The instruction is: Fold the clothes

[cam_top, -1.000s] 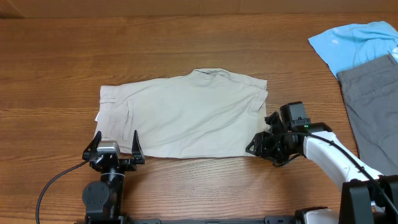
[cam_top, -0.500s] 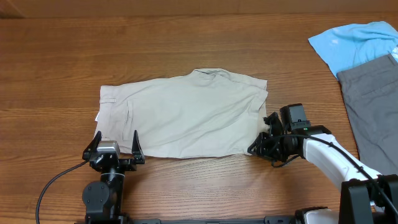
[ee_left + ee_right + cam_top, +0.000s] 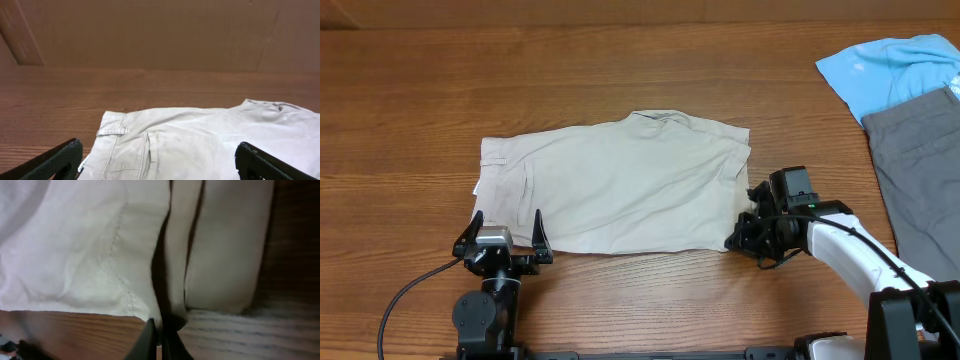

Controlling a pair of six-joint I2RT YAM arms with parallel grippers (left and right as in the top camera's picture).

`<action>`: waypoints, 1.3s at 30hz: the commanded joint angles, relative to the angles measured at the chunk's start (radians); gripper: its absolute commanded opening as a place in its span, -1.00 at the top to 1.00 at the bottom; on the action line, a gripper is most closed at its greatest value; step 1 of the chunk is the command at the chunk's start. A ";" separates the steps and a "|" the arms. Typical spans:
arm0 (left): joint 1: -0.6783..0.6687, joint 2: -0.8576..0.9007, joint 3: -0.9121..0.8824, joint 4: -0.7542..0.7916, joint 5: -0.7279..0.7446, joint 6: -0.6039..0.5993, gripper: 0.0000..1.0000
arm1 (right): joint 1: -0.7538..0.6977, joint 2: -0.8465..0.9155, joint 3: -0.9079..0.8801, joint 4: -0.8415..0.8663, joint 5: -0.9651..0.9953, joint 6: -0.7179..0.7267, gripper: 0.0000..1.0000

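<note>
The beige shorts lie flat across the middle of the table, waistband to the left. In the left wrist view their waistband and back pocket fill the lower half. My left gripper sits at the shorts' near left edge, jaws wide open above the cloth. My right gripper is at the near right corner of the shorts, shut on the hem fold, which is pinched between its fingertips.
A light blue shirt and a grey garment lie at the far right edge of the table. A brown wall stands behind the table.
My right gripper closed on the corner of the shorts and shifted slightly. The left arm has not moved.
</note>
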 commanded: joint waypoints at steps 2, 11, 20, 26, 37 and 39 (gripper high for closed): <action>0.006 -0.011 -0.005 0.001 -0.007 0.023 -0.99 | 0.005 -0.050 0.078 -0.060 0.053 0.008 0.92; 0.006 -0.011 -0.005 0.001 -0.007 0.023 -1.00 | 0.005 -0.099 0.163 -0.246 0.251 0.040 0.92; 0.006 -0.011 -0.005 0.001 -0.007 0.023 -1.00 | 0.005 -0.099 0.163 -0.311 0.275 0.054 -0.46; 0.006 -0.011 -0.005 0.001 -0.007 0.023 -0.99 | 0.005 -0.121 0.184 -0.310 0.232 0.057 -0.42; 0.006 -0.011 -0.005 0.001 -0.007 0.023 -1.00 | 0.005 -0.435 0.236 -0.327 0.146 0.084 -0.54; 0.006 -0.011 -0.005 0.001 -0.007 0.023 -1.00 | 0.005 -0.515 0.236 -0.344 0.146 0.084 -0.57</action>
